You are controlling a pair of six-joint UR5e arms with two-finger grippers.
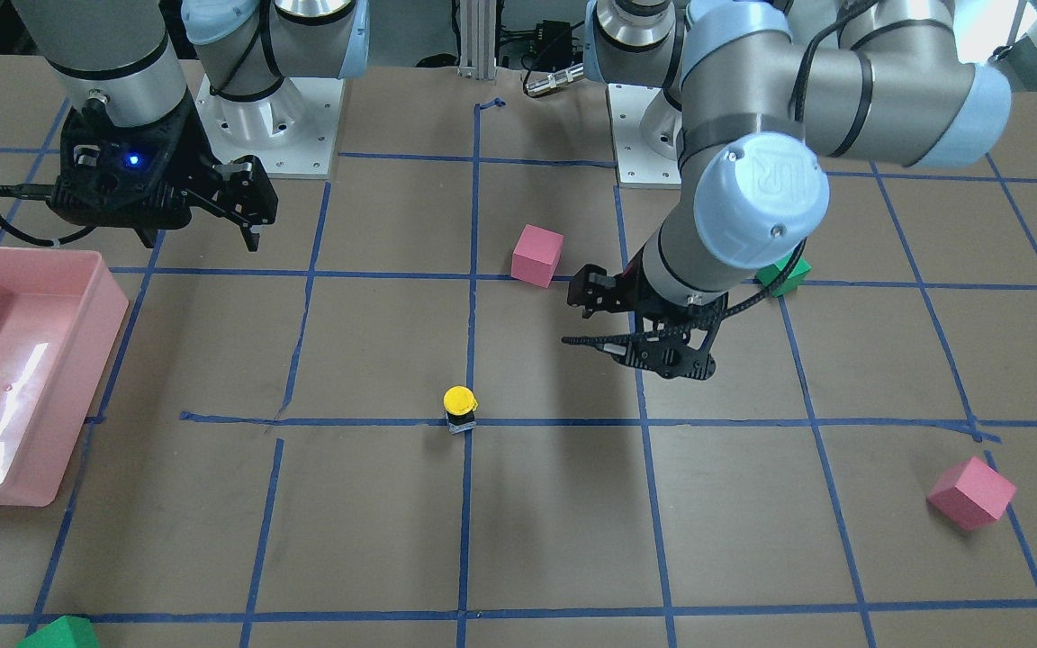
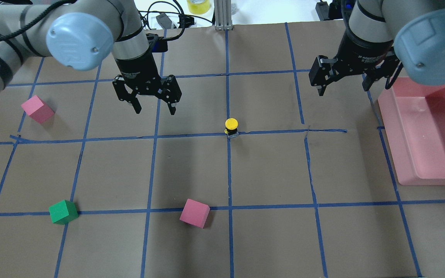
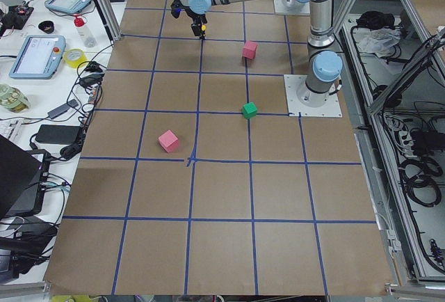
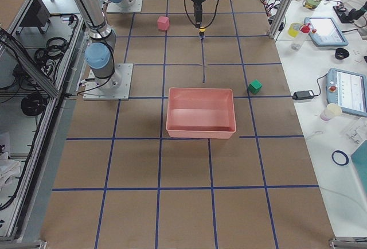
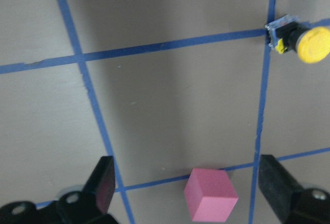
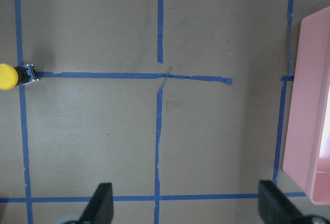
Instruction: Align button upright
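The button (image 2: 231,126) has a yellow round cap, a black body and a grey base. It stands upright, cap on top, on a blue tape crossing near the table's middle (image 1: 460,408). It also shows in the left wrist view (image 5: 301,39) and the right wrist view (image 6: 13,75). My left gripper (image 2: 154,112) is open and empty, above the table to the button's left. My right gripper (image 2: 342,90) is open and empty, above the table to the button's right. Both sets of fingers (image 5: 104,182) (image 6: 100,203) are spread wide, with nothing between them.
A pink bin (image 2: 394,139) stands at the right edge. Two pink cubes (image 2: 37,109) (image 2: 194,212) and a green cube (image 2: 63,211) lie on my left half. Another green cube (image 1: 59,634) sits at the far edge. Blue tape lines grid the brown table.
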